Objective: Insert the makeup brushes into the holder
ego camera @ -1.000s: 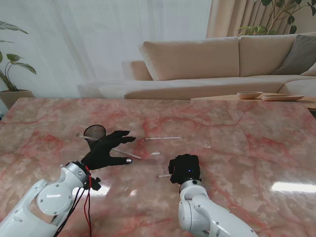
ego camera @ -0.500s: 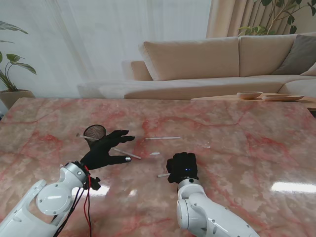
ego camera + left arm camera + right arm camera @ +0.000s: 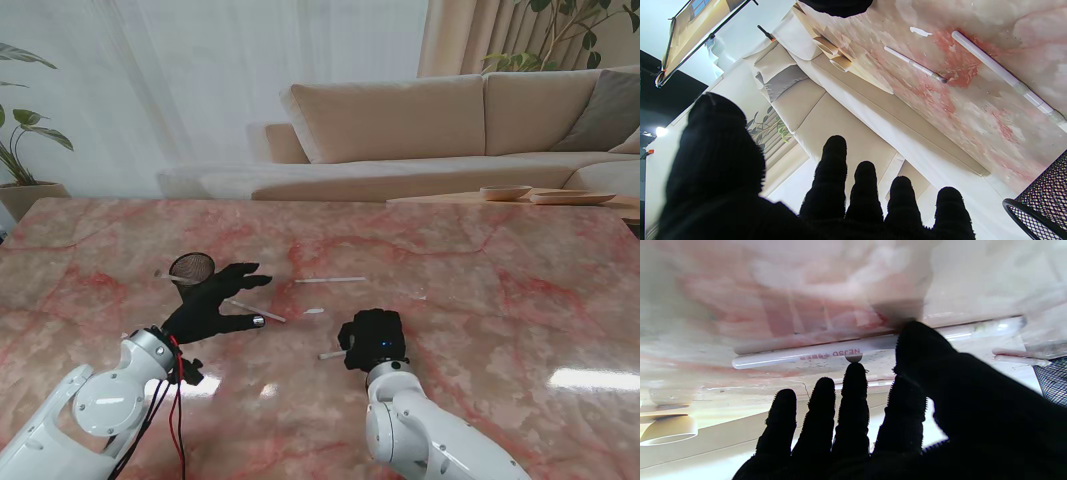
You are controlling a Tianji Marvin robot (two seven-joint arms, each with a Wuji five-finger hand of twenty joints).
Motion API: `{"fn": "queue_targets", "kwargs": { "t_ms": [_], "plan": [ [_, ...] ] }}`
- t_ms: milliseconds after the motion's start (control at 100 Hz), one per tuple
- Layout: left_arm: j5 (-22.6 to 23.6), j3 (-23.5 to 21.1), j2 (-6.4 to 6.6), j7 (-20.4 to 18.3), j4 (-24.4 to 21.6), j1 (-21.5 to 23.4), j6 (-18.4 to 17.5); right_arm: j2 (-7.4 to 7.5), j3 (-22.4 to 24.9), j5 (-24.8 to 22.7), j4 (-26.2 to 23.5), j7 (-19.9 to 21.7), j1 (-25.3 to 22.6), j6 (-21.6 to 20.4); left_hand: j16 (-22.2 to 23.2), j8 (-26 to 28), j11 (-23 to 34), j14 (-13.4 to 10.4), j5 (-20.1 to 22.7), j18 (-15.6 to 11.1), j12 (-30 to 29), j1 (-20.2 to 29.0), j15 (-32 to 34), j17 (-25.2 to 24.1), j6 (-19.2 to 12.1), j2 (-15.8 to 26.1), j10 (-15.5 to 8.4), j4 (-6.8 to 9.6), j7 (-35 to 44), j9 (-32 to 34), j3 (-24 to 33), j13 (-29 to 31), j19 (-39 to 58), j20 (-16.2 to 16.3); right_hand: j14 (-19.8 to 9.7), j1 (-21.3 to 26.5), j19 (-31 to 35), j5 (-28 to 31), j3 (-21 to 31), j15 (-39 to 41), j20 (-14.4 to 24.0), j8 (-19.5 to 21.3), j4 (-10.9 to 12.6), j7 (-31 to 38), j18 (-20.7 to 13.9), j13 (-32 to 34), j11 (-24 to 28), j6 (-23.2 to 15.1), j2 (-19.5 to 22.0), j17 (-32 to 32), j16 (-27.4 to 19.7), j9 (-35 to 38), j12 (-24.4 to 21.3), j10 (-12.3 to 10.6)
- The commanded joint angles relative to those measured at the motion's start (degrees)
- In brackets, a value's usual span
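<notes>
I see my right robot hand [image 3: 372, 339] low over a white brush [image 3: 813, 355] on the bench [image 3: 500, 290], thumb [image 3: 920, 340] touching it, other fingers [image 3: 853, 390] straight; nothing is gripped. My left robot hand [image 3: 212, 300] is spread wide, empty, beside the mesh holder [image 3: 192, 268]. Two more brushes [image 3: 330, 279] lie between the hands.

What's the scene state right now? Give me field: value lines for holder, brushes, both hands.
holder: black mesh cup, upright, one brush visible in it
brushes: white brushes lying flat on the marble table; one farther from me; one by the left hand
left hand: open, fingers spread, beside the holder, holding nothing
right hand: palm down over a brush, thumb on its handle; grasp not confirmed
</notes>
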Motion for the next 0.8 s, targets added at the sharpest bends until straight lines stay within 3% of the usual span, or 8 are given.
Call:
{"fn": "queue_targets", "kwargs": {
  "t_ms": [0,470,790],
  "plan": [
    [0.1,0.0,-0.13,0.0,0.2,0.3,0.3,0.78,0.2,0.3,1.3,1.5,-1.7,0.4,0.6,0.4,-0.5,0.6,-1.6,-0.1,0.5,-0.4,-0.6,-0.3,-2.2,1.4,-0.1,1.94,0.5,-1.8,1.4,-2.3,-2.3,-1.0,-1.4,3.8,1.3,5.1,0.2,0.9,0.2,-1.0,0.2,6.5,-1.6,-2.3,1.4,3.7,5.1,-0.9,0.8,-0.6,1.0,-0.4],
    [-0.1,0.1,-0.2,0.2,0.3,0.1,0.3,0.66,4.5,0.0,-4.0,0.4,-4.0,-1.7,0.9,0.4,-0.6,0.7,-1.6,-0.3,0.6,-0.3,-0.8,-0.2,-2.1,1.3,0.1,1.91,0.6,-1.9,2.0,-2.3,-2.7,-1.9,-1.0,4.2,1.5,5.2,0.0,1.1,0.4,0.2,0.3,6.3,-1.1,-1.2,1.3,3.9,5.0,-0.3,0.8,0.9,1.0,-0.3],
    [-0.1,0.2,-0.2,0.2,0.8,-0.3,0.4,-0.06,6.6,3.0,-5.7,-0.9,-5.1,-2.9,1.0,0.5,-0.4,0.7,-1.2,-0.3,0.7,0.0,-0.9,-0.1,-2.0,1.0,0.2,1.87,0.8,-1.9,2.6,-2.3,-2.6,-2.1,-1.1,4.3,1.4,5.1,-0.2,1.0,0.4,0.5,0.3,6.1,-1.2,-1.1,1.2,4.1,5.1,-0.3,0.7,1.0,1.2,-0.3]
  ]
}}
